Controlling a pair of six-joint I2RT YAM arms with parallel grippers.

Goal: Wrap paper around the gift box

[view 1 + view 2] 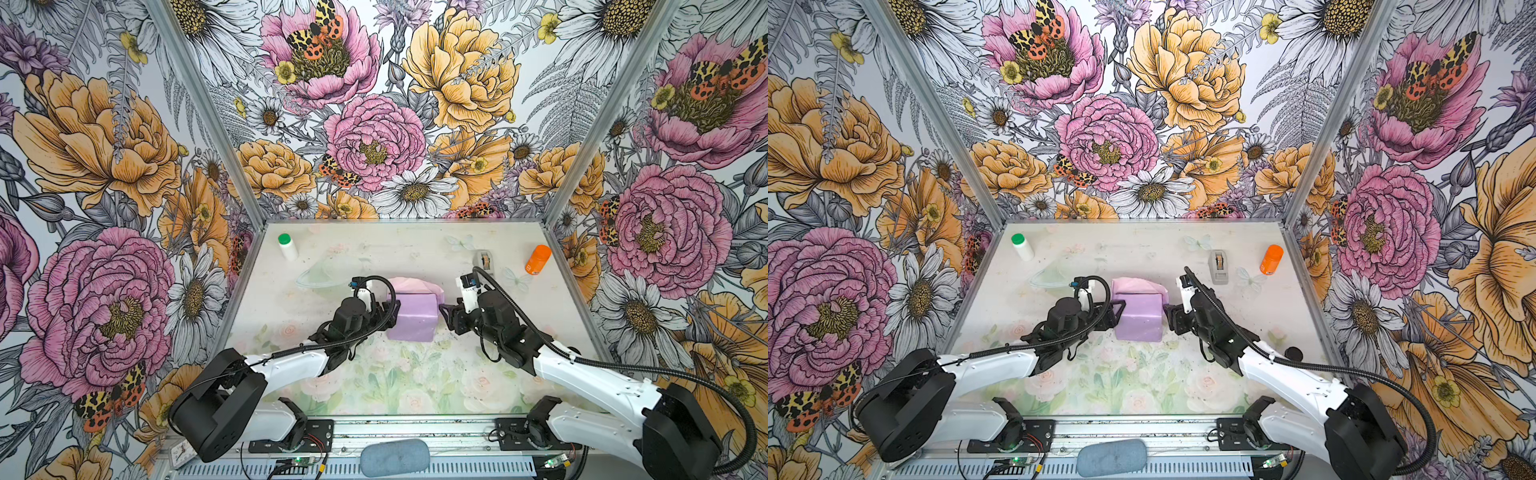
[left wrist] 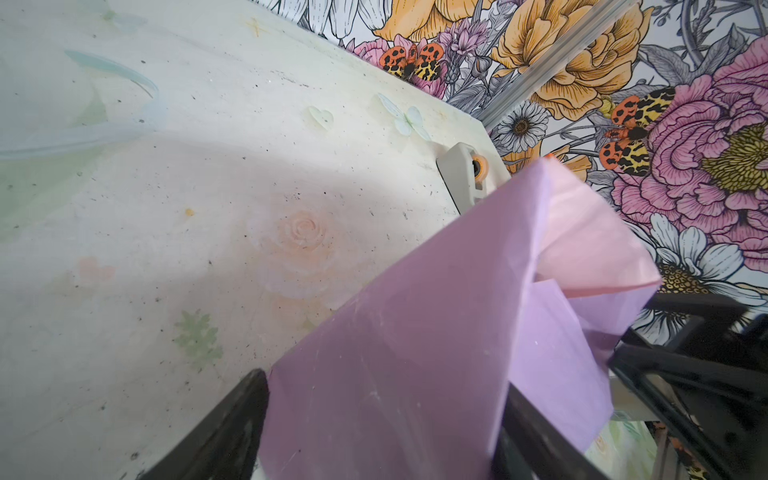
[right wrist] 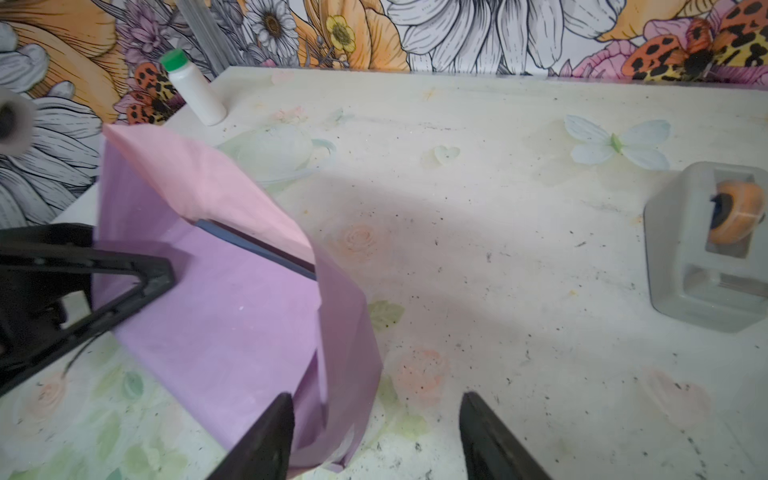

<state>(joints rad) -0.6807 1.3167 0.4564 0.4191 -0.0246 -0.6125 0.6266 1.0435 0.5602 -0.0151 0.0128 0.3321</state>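
Observation:
The paper (image 1: 413, 320) is folded over the gift box in the middle of the table, lilac on top, with a pale-pink flap (image 1: 409, 284) standing up at the far side. Of the gift box only a navy edge (image 3: 257, 249) shows under that flap. My left gripper (image 1: 392, 309) is at the parcel's left end. In the left wrist view the papered box (image 2: 415, 353) fills the gap between its fingers and touches both. My right gripper (image 3: 374, 436) stands open at the parcel's right end, with one finger (image 3: 266, 436) beside the near right corner and bare table between the fingers.
A grey tape dispenser (image 1: 484, 262) stands behind my right gripper, and an orange bottle (image 1: 538, 259) stands near the right wall. At the far left corner is a white bottle with a green cap (image 1: 287, 246). Flowered walls close three sides. A grey pad (image 1: 395, 457) lies at the front rail.

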